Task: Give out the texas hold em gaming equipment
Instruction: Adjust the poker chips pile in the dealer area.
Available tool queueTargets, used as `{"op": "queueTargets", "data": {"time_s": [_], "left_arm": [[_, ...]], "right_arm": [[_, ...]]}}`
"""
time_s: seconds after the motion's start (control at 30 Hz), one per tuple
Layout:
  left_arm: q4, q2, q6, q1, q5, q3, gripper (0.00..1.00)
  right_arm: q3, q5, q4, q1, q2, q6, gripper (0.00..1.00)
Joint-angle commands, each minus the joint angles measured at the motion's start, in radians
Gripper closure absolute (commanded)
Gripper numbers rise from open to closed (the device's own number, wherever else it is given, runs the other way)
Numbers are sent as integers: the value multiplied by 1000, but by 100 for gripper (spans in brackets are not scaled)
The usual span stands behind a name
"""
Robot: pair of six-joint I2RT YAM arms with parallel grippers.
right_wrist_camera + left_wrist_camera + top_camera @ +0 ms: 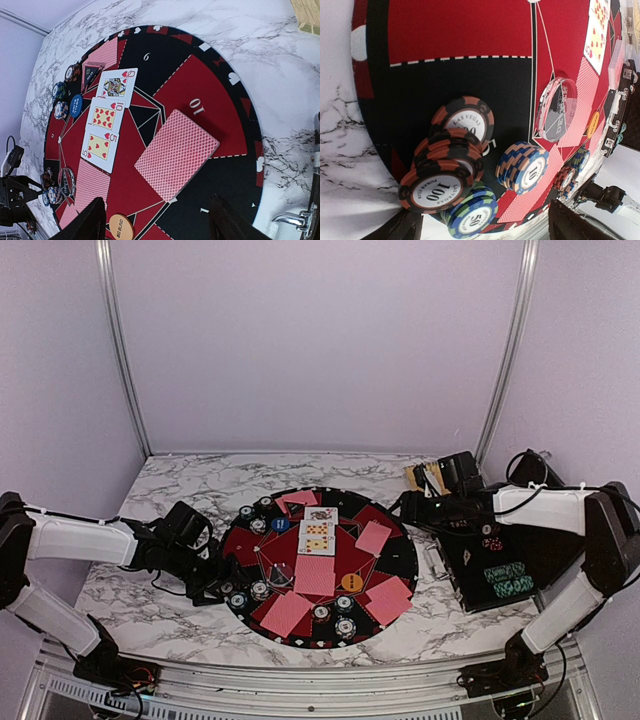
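Top external view shows the marble table [170,490] carrying the large round black-and-red mat [402,562] at its middle. A black case [470,592] stands just right of it, its right part hidden under the right arm. The left gripper [208,585] sits low at the mat's left rim. In the left wrist view only the blurred tips of its fingers [400,227] show at the bottom corners, spread wide with nothing clamped; whether one touches the nearest chips cannot be told. The right gripper [402,508] hovers over the mat's far right edge, its fingers [92,222] likewise wide apart and empty, cut off by the frame's bottom. Pink-backed cards [314,576] lie face down around the mat, one of them straight ahead of the right gripper. Three face-up cards [105,117], a queen, ten and five of hearts, lie in a row at the mat's middle. Chip stacks [440,187] crowd the near left rim, overlapping one another; others along the rim are too small to read from above, and loose chips [505,578] lie in the case. A clear button [555,109] is hard to make out, a blue button [76,105] lies left of the face-up row, and an orange button [121,227] is cut by the frame edge.
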Motion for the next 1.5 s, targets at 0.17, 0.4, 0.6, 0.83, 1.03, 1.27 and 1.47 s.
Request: {"op": "queueTargets", "data": {"time_s": [0.17,0.4,0.6,0.83,1.03,1.27,1.47], "left_arm": [[-25,-21,11,-3,9,17,11],[-25,-23,10,-3,14,22,11],[-28,-29,9,-3,18,25,11],[-35,-35,9,-3,17,30,11],[-36,-25,12,-3,18,39,11],[-42,-15,17,-3,22,46,11],[-60,-26,16,-2,14,32,12]], "right_arm": [[1,8,16,8,-20,7,32],[-2,10,19,8,-23,9,32],[-2,9,19,8,-22,10,32],[-3,9,20,7,-22,10,32],[-1,7,24,8,-18,10,32],[-3,7,23,7,-17,10,32],[-5,2,31,8,-13,13,32]]}}
